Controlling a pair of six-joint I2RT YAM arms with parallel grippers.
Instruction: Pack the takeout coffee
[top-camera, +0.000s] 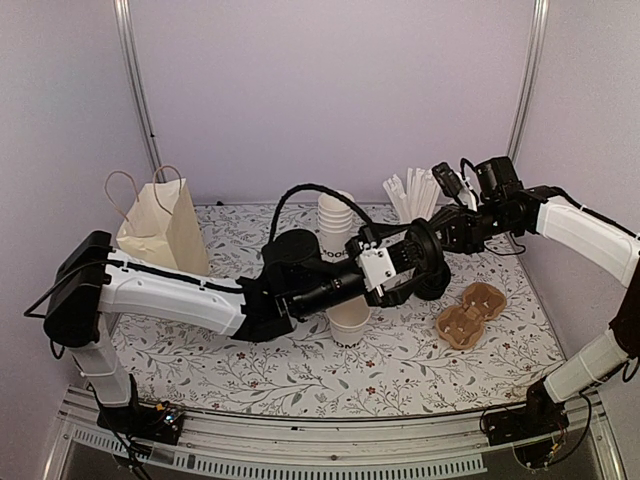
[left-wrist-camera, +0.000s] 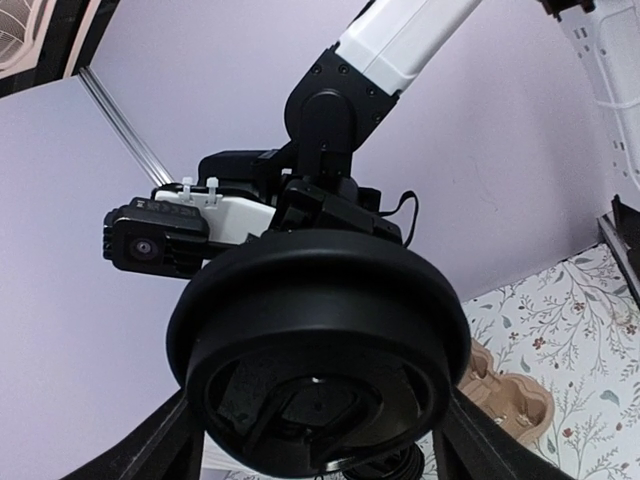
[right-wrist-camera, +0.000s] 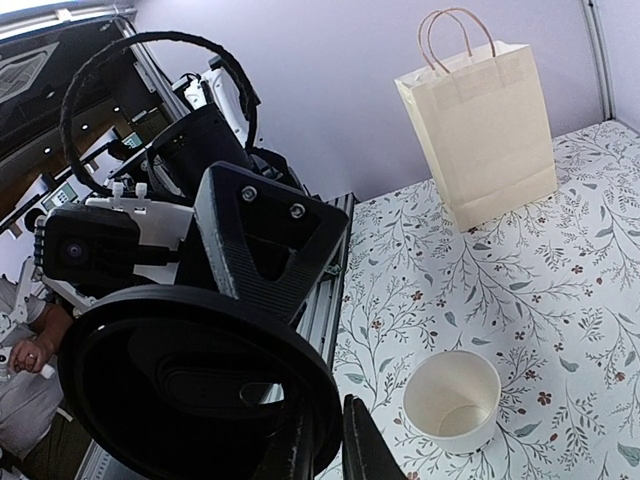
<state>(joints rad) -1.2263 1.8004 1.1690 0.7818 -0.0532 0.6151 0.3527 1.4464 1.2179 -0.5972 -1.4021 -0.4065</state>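
Left pincer (left-wrist-camera: 315, 450) clamps the black lid (left-wrist-camera: 318, 340) in mid-air, right pincer (right-wrist-camera: 325, 450) seemingly pinching its rim too — an uneven release could drop it beside the open cup (right-wrist-camera: 452, 405) on the table (right-wrist-camera: 600, 300) below.

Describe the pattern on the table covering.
The table covering is white with leafy sprigs and small flowers; the right wrist view shows it best.

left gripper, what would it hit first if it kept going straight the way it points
Most likely the right gripper: it sits just past the black lid between the left gripper's fingers, though the gap is hard to judge.
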